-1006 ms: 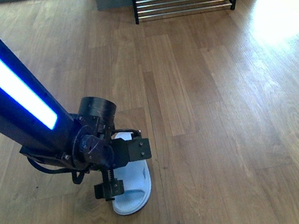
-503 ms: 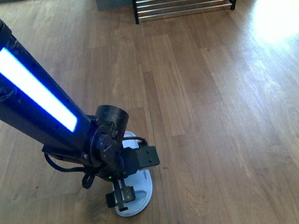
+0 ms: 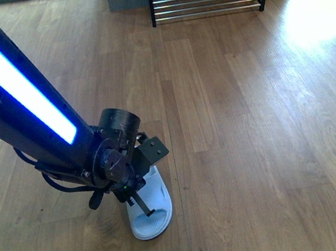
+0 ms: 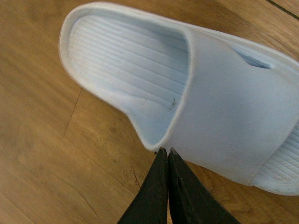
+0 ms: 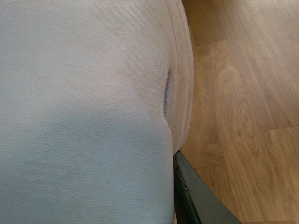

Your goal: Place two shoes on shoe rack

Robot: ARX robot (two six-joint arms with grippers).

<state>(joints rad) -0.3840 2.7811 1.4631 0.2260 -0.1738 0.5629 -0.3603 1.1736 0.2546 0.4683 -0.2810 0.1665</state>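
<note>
Shoe (image 3: 153, 219) is a pale blue slide, not a sneaker, lying sole-down on the wood floor (image 3: 252, 123) close in front of the robot and well apart from the shoe rack (image 3: 205, 3) at the far edge of the room. The long axis runs roughly away from the robot, with the far end leaning slightly left. The left wrist view shows the ribbed footbed open at one end and the wide strap (image 4: 229, 107) across the other. In the front view much of the strap shows, with the toe end nearest the camera. The left gripper (image 4: 167, 152) has its fingertips pressed together with nothing between them, tips right at the slide's side rim below the strap edge. Risks, as I judge them: closed tips can only nudge, so a push here would skid or spin the light slide on the smooth floor. A regrasp needs the jaws to part and one finger to go under the strap, and a miss pinches only the rim, which would slip. The right wrist view is filled by a pale pebbled surface, probably the second shoe (image 5: 84, 116), with one dark finger (image 5: 186, 196) beside it. I cannot tell if that gripper is clamped; if it is loose, the shoe could drop on the way to the rack.
</note>
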